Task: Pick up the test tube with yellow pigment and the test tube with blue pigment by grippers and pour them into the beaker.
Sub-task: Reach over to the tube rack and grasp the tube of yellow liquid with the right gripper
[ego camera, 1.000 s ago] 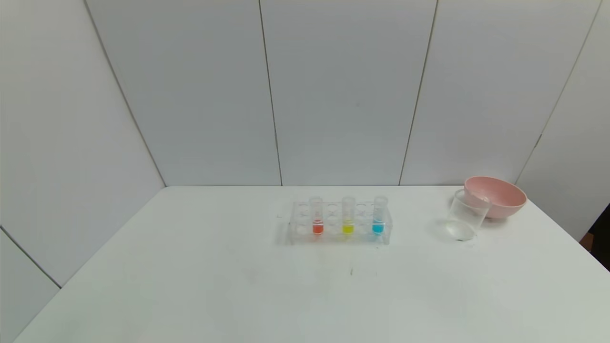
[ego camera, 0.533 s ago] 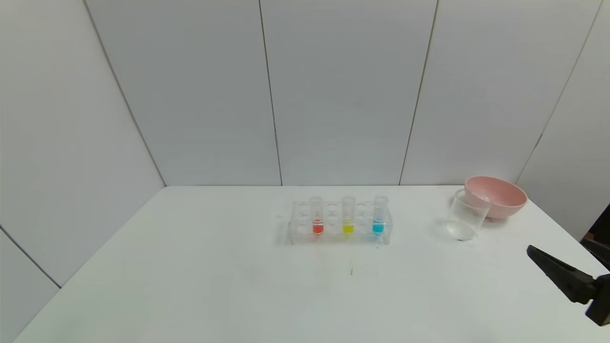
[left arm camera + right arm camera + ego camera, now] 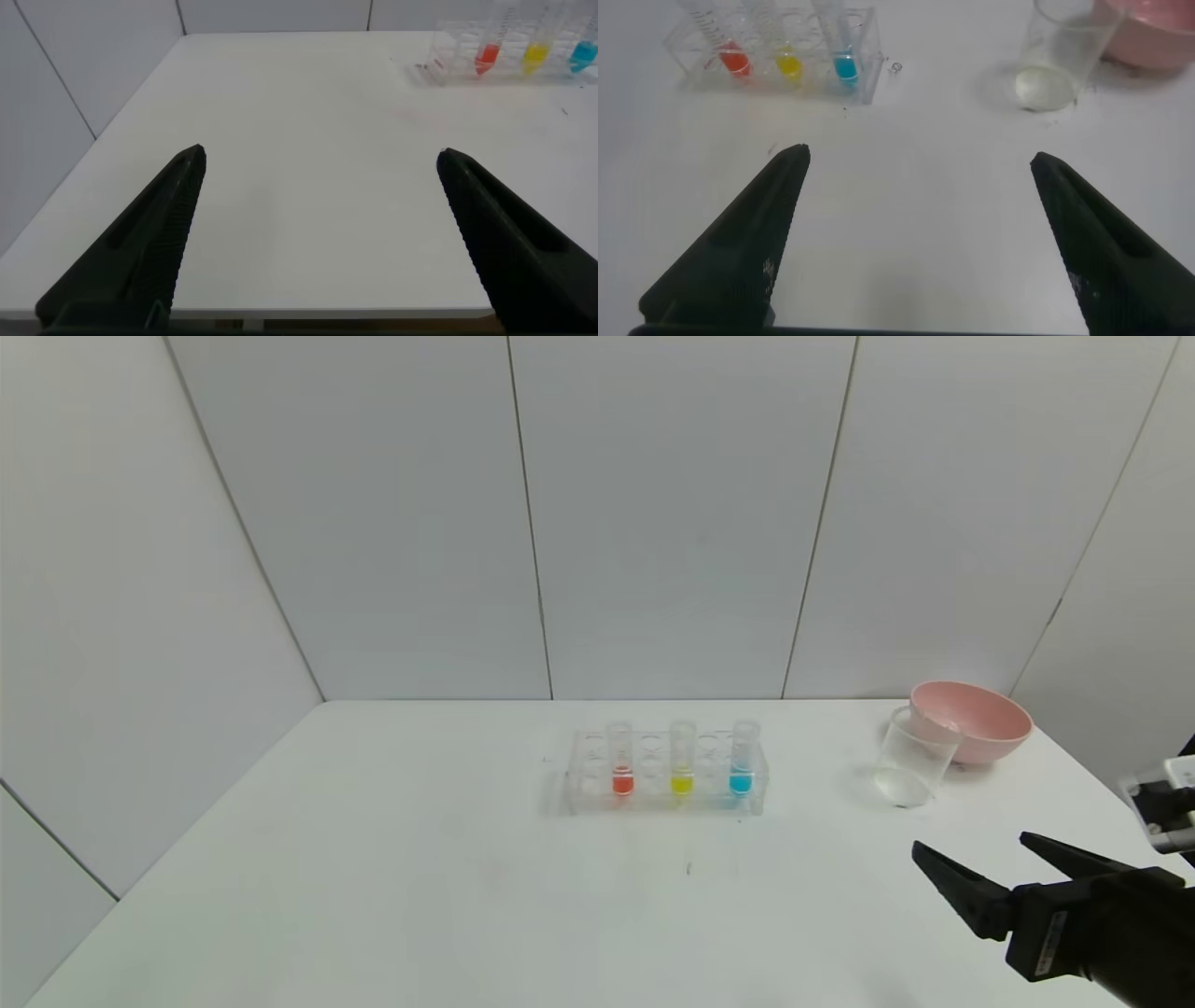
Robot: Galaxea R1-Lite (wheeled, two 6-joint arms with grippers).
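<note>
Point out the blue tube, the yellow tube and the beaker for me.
test tube with blue pigment (image 3: 741, 782), head view, on its blue liquid.
test tube with yellow pigment (image 3: 682, 784), head view, on its yellow liquid.
beaker (image 3: 915, 756), head view, on its clear side wall.

A white table fills the lower part of the head view, its top plain and matte with a few faint scuffs and small dark specks near the middle. Its far edge meets a back wall of pale grey panels, divided by 2 thin dark vertical seams. Angled side walls of the same panels close the space in on the left and right, each crossed by slanting seams. The light is soft and even, leaving only weak shadows on the tabletop. Beyond the right-hand corner of the table, a dark gap shows.
</note>
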